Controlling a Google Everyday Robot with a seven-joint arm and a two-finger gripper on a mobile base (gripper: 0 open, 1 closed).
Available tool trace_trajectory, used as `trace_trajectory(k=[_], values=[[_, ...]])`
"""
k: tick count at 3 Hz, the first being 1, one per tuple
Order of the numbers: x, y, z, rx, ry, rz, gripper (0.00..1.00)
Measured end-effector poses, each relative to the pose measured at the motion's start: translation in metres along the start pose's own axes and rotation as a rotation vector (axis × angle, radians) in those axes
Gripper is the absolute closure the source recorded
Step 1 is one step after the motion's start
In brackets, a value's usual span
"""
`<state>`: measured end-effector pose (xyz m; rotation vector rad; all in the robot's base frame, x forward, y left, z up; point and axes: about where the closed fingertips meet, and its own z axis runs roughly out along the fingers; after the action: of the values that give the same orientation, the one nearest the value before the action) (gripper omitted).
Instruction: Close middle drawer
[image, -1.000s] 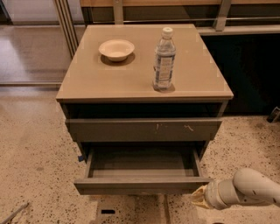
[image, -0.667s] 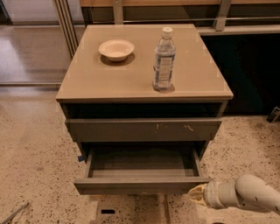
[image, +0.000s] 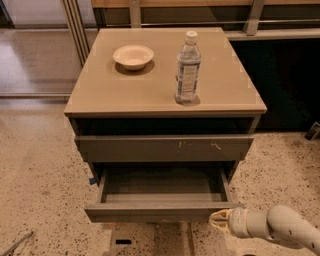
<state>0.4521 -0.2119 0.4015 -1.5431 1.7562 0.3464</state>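
The middle drawer (image: 160, 211) is pulled out toward me, its plain grey-brown front panel at the bottom of the cabinet and its empty box (image: 162, 185) showing behind it. Above it is the wider grey front with pale scratch marks (image: 165, 148), which stands a little out from the cabinet. My gripper (image: 217, 219) comes in from the lower right on a white arm (image: 280, 229). Its pale tip is at the right end of the middle drawer's front panel, touching or nearly touching it.
A tan cabinet top (image: 100, 95) carries a white bowl (image: 133, 56) and a clear water bottle (image: 188, 68). The floor (image: 40, 190) is speckled terrazzo. A dark cabinet (image: 285, 80) stands at the right, metal rails at the far left.
My gripper and arm have shifted slightly left and down along the drawer's right front corner. The drawer has not visibly moved.
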Motion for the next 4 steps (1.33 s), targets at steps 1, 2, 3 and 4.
trace_trajectory(k=[1,2,3,4], values=[[-0.002,-0.001,0.002,0.017,-0.004,-0.010,1.00],[-0.011,-0.006,0.008,0.065,-0.015,-0.056,1.00],[-0.019,-0.016,0.015,0.125,-0.034,-0.097,1.00],[-0.023,-0.031,0.022,0.203,-0.056,-0.122,1.00]])
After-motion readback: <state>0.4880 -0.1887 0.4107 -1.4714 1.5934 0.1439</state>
